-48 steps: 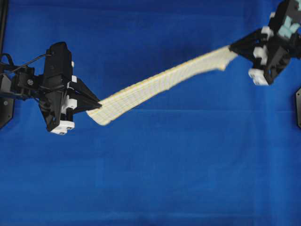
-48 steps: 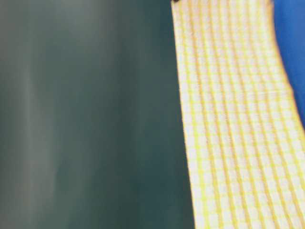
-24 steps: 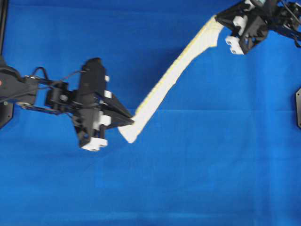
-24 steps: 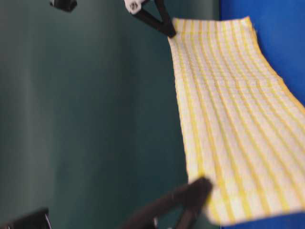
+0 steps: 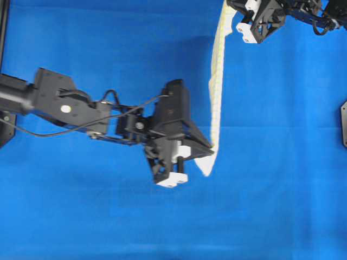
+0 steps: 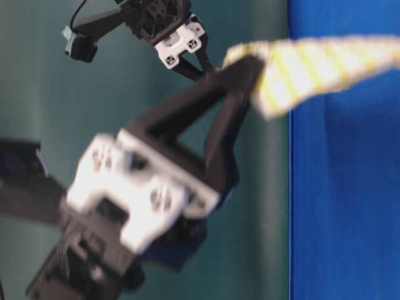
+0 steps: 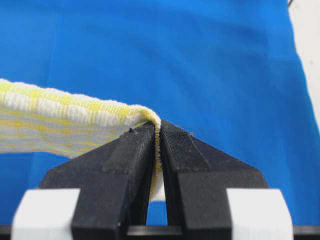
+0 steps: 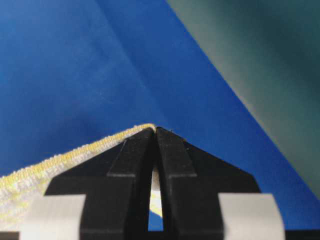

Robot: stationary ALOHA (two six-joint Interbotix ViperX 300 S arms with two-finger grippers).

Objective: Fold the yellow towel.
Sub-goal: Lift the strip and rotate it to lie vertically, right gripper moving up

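- The left fingers are pressed together on a corner of the towel, whose edge shows pinched in the narrow slit between them in the left wrist view.
- The right fingers are likewise clamped on another towel corner; only a thin strip of hem shows at their tips.
- From overhead the towel is seen nearly edge-on, a narrow band running from 12 o'clock at the right gripper down to the middle at the left gripper; its check pattern is hard to make out there.
- It hangs stretched between the two grippers, above the blue tabletop.
- In the table-level view the left gripper fills the foreground, blurred, and hides only the towel corner it holds; the cloth runs off the right edge.
- The right arm is cut off by the top of the overhead view.
- The left arm reaches out long from 9 o'clock towards the middle.
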